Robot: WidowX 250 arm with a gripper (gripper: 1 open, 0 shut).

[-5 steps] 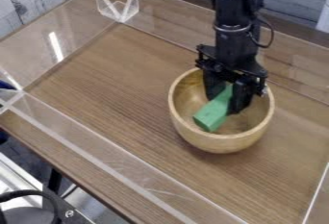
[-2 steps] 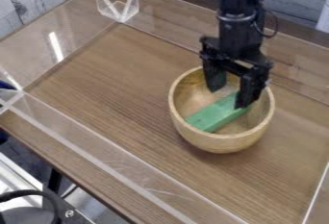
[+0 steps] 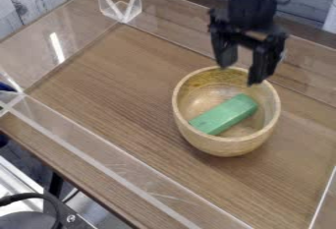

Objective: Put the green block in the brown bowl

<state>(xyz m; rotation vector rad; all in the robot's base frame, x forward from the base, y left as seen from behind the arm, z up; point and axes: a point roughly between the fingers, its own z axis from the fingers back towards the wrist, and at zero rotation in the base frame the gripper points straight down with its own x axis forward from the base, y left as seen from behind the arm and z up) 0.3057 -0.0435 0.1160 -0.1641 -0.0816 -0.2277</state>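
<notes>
Block (image 3: 226, 115), green, lies flat inside the brown bowl (image 3: 195, 135), slanted across the bottom, touching nothing else. Task looks complete. Above the bowl's far rim hangs the pincer (image 3: 250, 60), spread open and empty. Risk: a low sideways retreat could clip the rim and shove the bowl along the counter (image 3: 105, 85).

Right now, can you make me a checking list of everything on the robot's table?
Surface: wooden table, clear plastic walls around it.
Job's things: green block lies inside the brown bowl, flat and slanted across its bottom.
Clutter: clear plastic piece in the far corner.
End effector: end effector open, above the bowl's far rim, holding nothing.
Cables: dark cable at the bottom left, off the table.
Surroundings: pale wall behind; little else shows.
</notes>
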